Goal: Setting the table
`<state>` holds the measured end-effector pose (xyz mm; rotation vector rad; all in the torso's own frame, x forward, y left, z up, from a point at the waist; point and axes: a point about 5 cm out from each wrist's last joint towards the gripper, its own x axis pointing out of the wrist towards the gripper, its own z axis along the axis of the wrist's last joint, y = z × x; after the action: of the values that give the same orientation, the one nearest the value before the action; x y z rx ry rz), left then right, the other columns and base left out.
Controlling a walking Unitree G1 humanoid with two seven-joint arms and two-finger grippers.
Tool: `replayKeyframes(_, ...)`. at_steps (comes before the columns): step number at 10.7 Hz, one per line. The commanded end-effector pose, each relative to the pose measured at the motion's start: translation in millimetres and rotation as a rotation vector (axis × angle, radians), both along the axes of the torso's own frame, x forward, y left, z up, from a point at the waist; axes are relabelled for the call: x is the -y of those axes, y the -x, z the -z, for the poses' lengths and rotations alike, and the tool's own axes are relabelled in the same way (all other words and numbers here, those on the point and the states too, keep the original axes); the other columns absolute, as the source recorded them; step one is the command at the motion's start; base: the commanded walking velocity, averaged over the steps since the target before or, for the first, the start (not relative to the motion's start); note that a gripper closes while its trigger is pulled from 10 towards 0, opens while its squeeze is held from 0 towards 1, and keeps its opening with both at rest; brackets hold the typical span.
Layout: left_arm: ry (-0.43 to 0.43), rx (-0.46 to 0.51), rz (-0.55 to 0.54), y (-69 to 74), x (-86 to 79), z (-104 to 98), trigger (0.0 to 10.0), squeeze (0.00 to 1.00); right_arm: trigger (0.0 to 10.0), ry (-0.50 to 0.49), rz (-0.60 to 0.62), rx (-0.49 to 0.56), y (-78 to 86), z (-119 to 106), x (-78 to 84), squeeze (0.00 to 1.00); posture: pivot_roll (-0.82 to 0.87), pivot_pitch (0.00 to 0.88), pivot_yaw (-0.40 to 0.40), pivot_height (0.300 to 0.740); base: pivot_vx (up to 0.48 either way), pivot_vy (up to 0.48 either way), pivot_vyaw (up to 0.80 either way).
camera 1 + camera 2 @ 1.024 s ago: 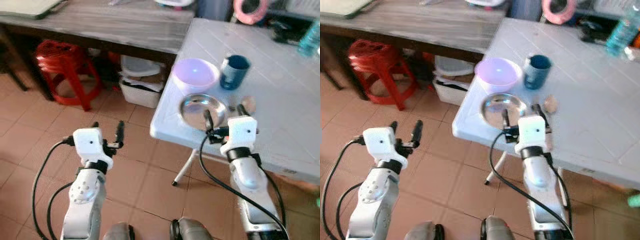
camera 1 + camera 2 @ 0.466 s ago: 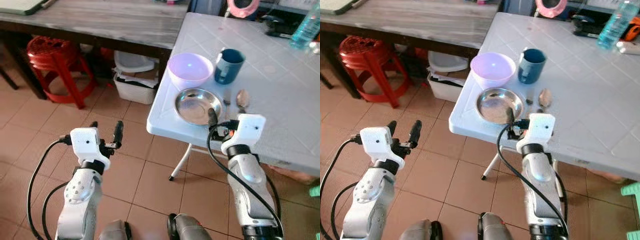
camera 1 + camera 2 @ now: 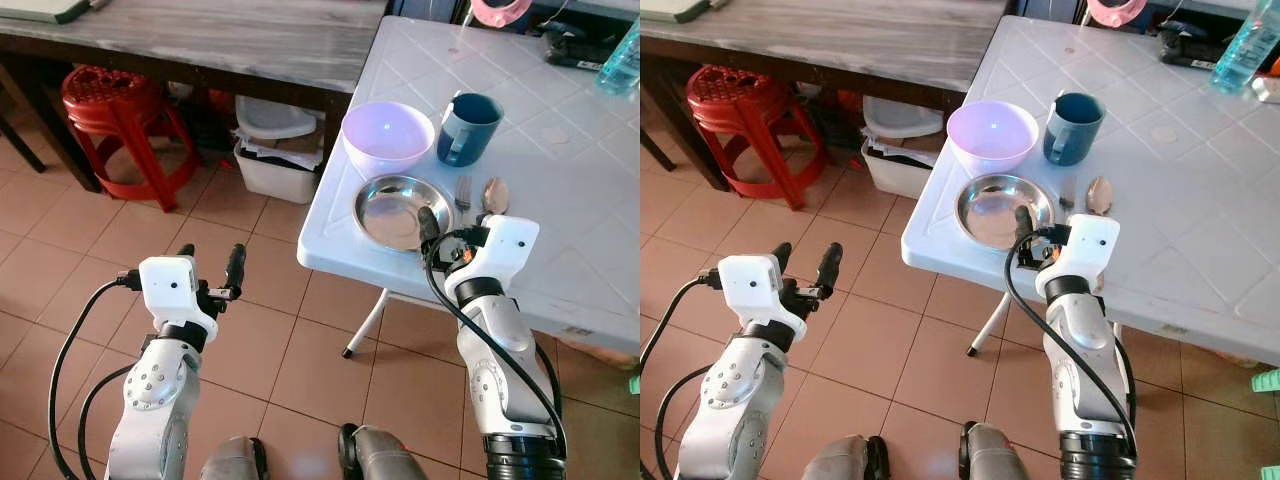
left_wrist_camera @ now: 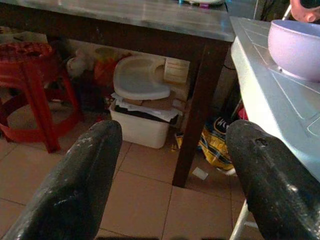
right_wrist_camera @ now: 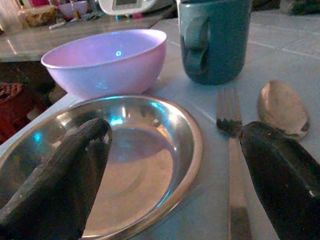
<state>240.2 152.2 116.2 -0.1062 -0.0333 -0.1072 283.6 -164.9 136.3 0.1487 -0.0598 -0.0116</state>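
On the white table's [image 3: 560, 150] near left corner lies a steel plate [image 3: 395, 205]. Behind it stand a lilac bowl [image 3: 388, 135] and a teal mug [image 3: 470, 128]. A fork [image 3: 462, 192] and a spoon [image 3: 494, 195] lie to the right of the plate. My right gripper [image 3: 452, 228] hovers open at the plate's near rim, one finger [image 5: 60, 175] over the plate and the other [image 5: 285, 175] beside the fork, holding nothing. My left gripper [image 3: 210, 262] is open and empty over the tiled floor, left of the table.
A dark wooden table [image 3: 200, 40] stands at the back left, with a red stool [image 3: 115, 110] and a white bin [image 3: 275, 150] beneath it. A water bottle [image 3: 625, 55] and a pink roll [image 3: 500, 10] sit at the white table's far side.
The whole view has shifted and steadied, so the camera moved. My right gripper stays at the plate's near rim, a little closer to the fork. The left gripper holds its pose.
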Motion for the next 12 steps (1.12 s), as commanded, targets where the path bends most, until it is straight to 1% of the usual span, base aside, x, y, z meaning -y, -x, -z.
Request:
replayKeyframes(1, -0.008, 0.000, 0.005, 2.5, -2.3, -2, 10.0, 0.00, 10.0, -0.030, -0.004, -0.030, 1.5, 5, -0.6, 0.00, 0.02, 0.190, 0.022, 0.740, 0.000, 0.000, 0.00)
replayKeyframes(5, -0.011, -0.006, 0.016, 2.8, -1.2, -2, 10.0, 0.00, 10.0, -0.093, -0.030, -0.085, 3.2, 12, -4.3, 0.00, 0.02, 0.195, 0.024, 0.740, 0.000, 0.000, 0.00)
replayKeyframes(7, 0.030, -0.022, 0.100, 5.5, 4.2, -1, 10.0, 0.00, 10.0, -0.110, -0.034, -0.104, 3.7, 15, -4.9, 0.00, 0.02, 0.199, 0.025, 0.740, 0.000, 0.000, 0.00)
replayKeyframes(11, 0.032, -0.032, 0.106, 6.8, 3.7, 0, 10.0, 0.00, 10.0, -0.155, -0.068, -0.128, 1.1, 16, -7.8, 0.00, 0.02, 0.204, 0.023, 0.740, 0.000, 0.000, 0.00)
replayKeyframes(12, 0.032, -0.031, 0.105, 6.9, 3.7, 0, 10.0, 0.00, 1.7, -0.180, -0.058, -0.140, 1.0, 18, -6.7, 0.00, 0.02, 0.205, 0.021, 0.740, 0.000, 0.000, 0.00)
